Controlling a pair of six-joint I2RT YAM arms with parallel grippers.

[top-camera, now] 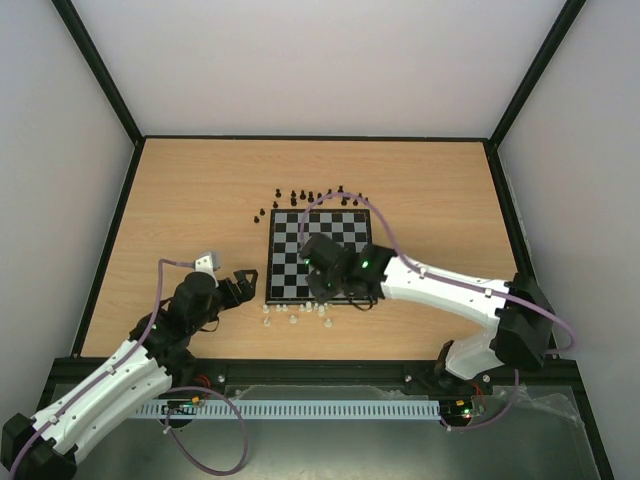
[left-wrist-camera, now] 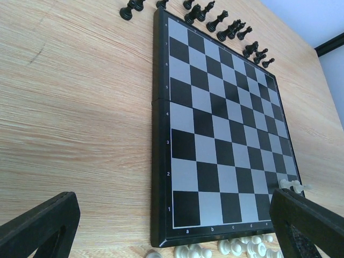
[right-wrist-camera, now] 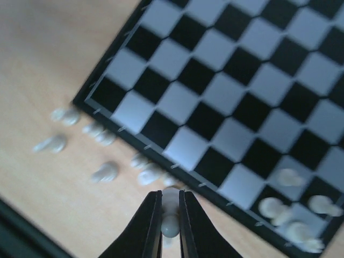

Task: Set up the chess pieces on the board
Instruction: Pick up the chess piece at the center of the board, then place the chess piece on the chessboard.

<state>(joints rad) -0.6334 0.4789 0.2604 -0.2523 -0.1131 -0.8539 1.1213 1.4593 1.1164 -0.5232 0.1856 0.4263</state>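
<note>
The right pincer (right-wrist-camera: 170, 207) is clamped on one small whitish-cream chess piece (right-wrist-camera: 171, 228), its two dark fingers pressed flat against the figure's narrow sides, with the rounded end showing below them; we cannot tell whether the piece is lifted or touching the wood. It hangs just outside the near border of the flat black-and-silver checked board (right-wrist-camera: 215, 91), among the loose cream pieces (right-wrist-camera: 102, 172) lying beside that edge; a few more cream figures (right-wrist-camera: 290, 209) are already on the squares at the near corner.

We judge the piece very light, hard and smooth, so weight is no concern; slipping and twisting are. A hold across the waist, as here, looks soundest to us; a grip on the rounded head would likely squirt it out. With so small a base, it should tip easily when set down, so we would lower it upright and release gently.

The left pincer (left-wrist-camera: 173, 215) is spread wide and holds nothing, low over the pale wooden table (top-camera: 200, 200) near the board's near-left corner. The black pieces (left-wrist-camera: 226, 27) stand in a ragged row off the far edge.
</note>
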